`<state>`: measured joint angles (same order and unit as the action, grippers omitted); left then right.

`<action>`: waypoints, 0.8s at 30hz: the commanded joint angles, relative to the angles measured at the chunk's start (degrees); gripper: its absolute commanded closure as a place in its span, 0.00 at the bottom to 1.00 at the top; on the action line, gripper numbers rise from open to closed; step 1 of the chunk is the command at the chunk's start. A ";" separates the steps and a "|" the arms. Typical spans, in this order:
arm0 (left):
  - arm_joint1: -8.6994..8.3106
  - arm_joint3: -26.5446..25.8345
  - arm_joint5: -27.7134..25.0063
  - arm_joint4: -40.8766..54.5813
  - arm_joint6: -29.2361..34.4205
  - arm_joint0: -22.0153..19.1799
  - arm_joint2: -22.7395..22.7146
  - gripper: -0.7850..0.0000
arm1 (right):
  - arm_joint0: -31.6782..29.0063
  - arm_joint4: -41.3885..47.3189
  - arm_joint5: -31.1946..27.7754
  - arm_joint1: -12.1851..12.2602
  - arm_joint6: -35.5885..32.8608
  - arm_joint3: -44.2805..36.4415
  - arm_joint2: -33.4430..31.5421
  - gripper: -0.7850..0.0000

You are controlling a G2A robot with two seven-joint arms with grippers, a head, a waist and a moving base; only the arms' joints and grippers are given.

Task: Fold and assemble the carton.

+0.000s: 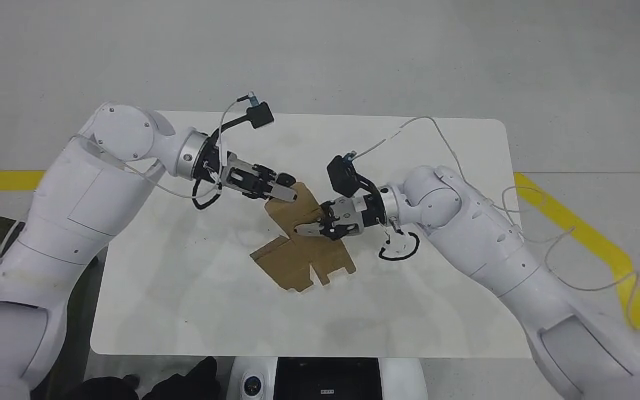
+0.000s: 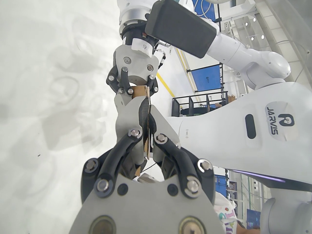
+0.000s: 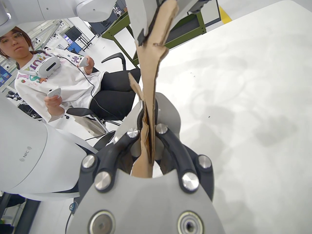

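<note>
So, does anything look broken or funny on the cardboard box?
Yes. The carton is not box-shaped: it is a flat, bent sheet, pinched by the left gripper and the right gripper. Its edge near the left gripper looks ragged and wavy, as if crumpled or torn.

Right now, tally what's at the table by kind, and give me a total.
carton: 1, brown cardboard, partly folded
Pincers: 2, the left pincer and the right pincer, each shut on the carton
table: 1, white
Total: 4
</note>
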<state>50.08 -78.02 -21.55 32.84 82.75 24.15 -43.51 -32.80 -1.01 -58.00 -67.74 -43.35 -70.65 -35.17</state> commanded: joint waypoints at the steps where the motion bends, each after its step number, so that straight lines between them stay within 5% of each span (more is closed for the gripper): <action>1: -0.02 -0.09 -0.13 -0.27 -0.14 0.01 -0.30 0.00 | 0.06 0.34 0.00 -0.06 -0.06 0.10 0.08 1.00; 9: -0.36 0.24 -4.50 -0.21 -5.26 0.81 -4.42 0.00 | -0.49 1.56 0.00 -0.28 2.39 0.92 -0.78 1.00; 24: -2.31 -3.99 -8.32 -8.74 -19.16 12.12 -11.28 0.00 | -7.06 -8.35 0.03 -0.63 26.31 3.38 -10.00 1.00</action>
<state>47.81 -81.64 -29.77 24.45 63.89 35.69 -54.66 -39.57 -8.76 -57.99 -68.29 -18.46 -67.43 -44.79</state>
